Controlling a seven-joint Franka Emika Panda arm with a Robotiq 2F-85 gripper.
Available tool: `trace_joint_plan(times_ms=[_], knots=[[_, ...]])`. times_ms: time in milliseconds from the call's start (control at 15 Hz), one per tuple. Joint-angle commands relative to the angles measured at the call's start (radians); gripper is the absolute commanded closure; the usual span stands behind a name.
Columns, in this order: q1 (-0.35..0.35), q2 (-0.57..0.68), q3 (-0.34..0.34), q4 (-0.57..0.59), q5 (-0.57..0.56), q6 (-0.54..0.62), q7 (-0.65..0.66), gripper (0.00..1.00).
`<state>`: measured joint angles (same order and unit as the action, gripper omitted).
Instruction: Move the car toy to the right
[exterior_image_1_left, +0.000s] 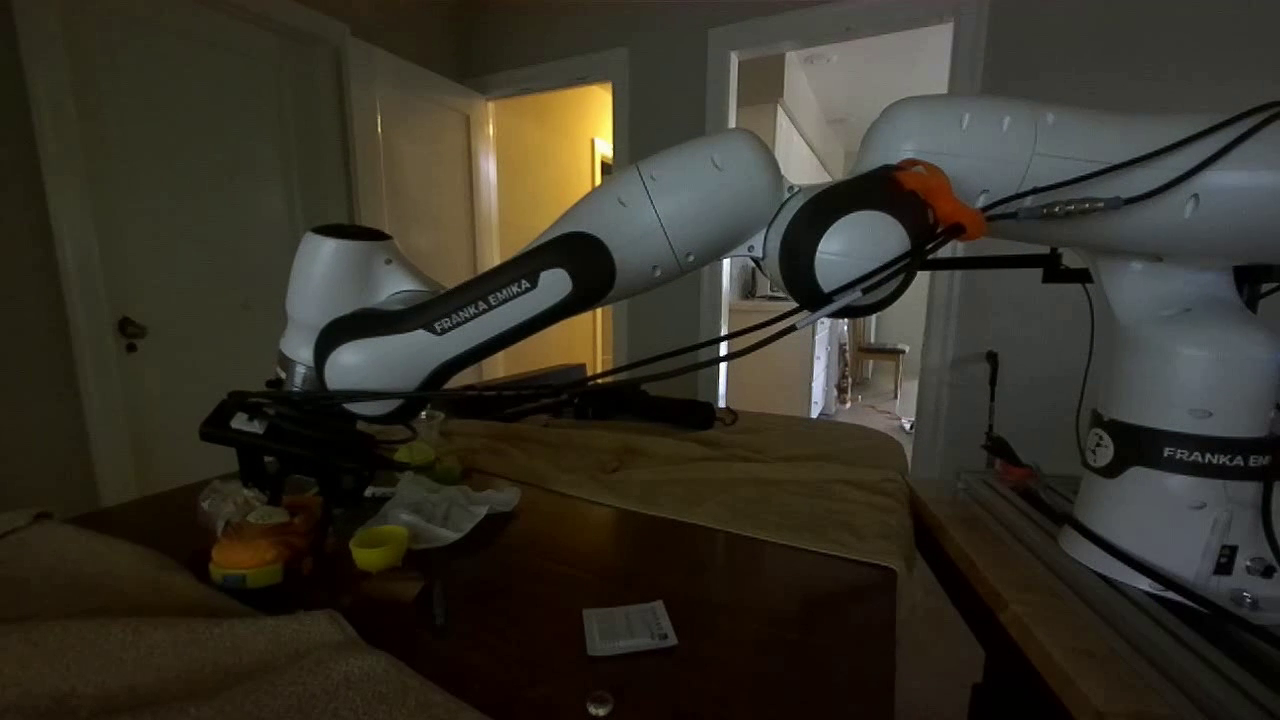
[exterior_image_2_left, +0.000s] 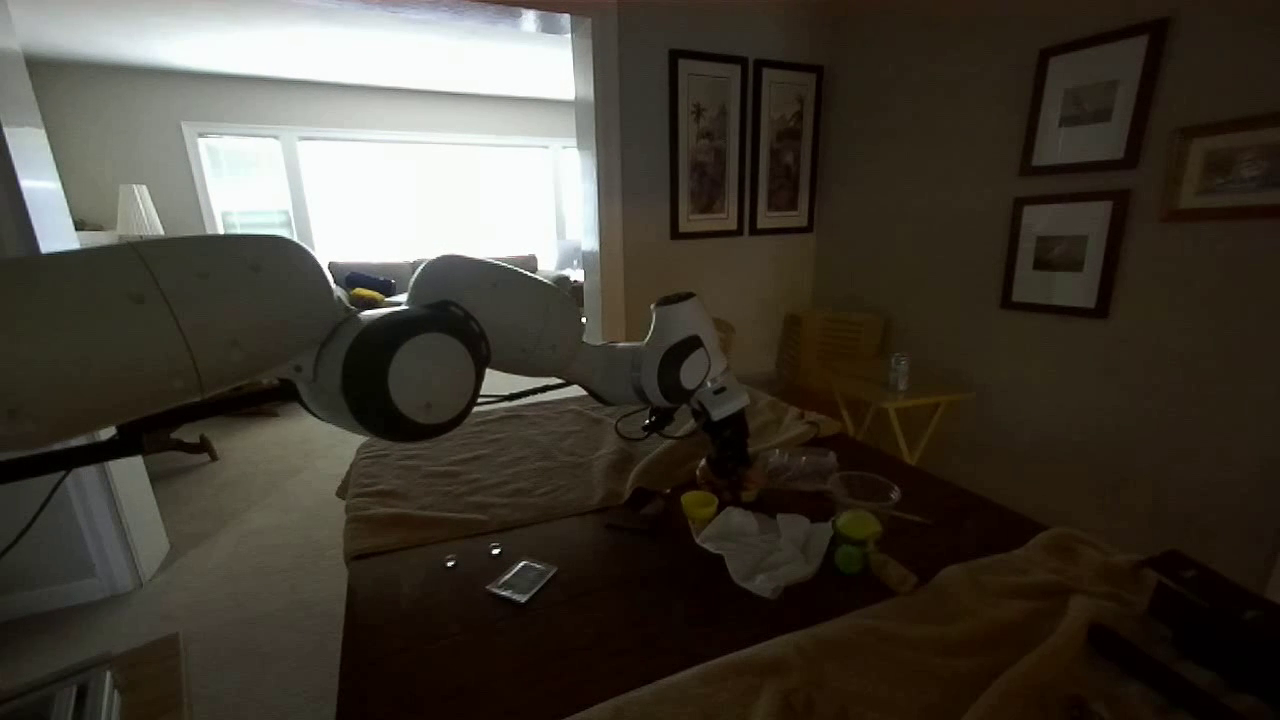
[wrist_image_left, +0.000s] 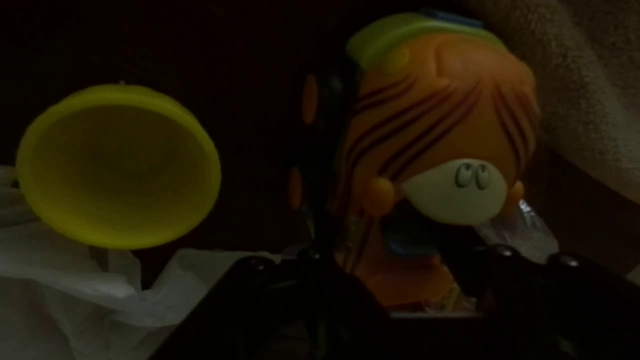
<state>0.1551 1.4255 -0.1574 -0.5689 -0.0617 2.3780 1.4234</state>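
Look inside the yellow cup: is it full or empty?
Empty, it seems: in the wrist view, the yellow cup shows only its bare inside, though it's dim.

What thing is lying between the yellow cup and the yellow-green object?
A crumpled white sheet lies between the yellow cup and the yellow-green object, in both exterior views.

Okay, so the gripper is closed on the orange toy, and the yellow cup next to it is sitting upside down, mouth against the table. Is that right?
Not quite: the yellow cup isn't upside down. The wrist view shows its mouth facing up, with the inside in plain sight. The rest holds: the gripper is closed on the orange toy, with the cup next to it.
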Motion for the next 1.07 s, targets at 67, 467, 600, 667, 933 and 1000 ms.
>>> trace_joint_plan(times_ms=[67, 467, 600, 667, 933, 1000], knots=[[0.0, -0.01, -0.042, 0.052, -0.011, -0.023, 0.068, 0.69], [0.004, -0.07, -0.178, 0.072, -0.034, -0.064, 0.177, 0.69], [0.001, -0.09, -0.228, 0.069, -0.029, -0.107, 0.249, 0.69], [0.0, -0.101, -0.253, 0.066, -0.027, -0.133, 0.292, 0.69], [-0.009, -0.13, -0.322, 0.064, -0.01, -0.217, 0.452, 0.69], [-0.01, -0.134, -0.335, 0.064, -0.007, -0.234, 0.494, 0.69]])
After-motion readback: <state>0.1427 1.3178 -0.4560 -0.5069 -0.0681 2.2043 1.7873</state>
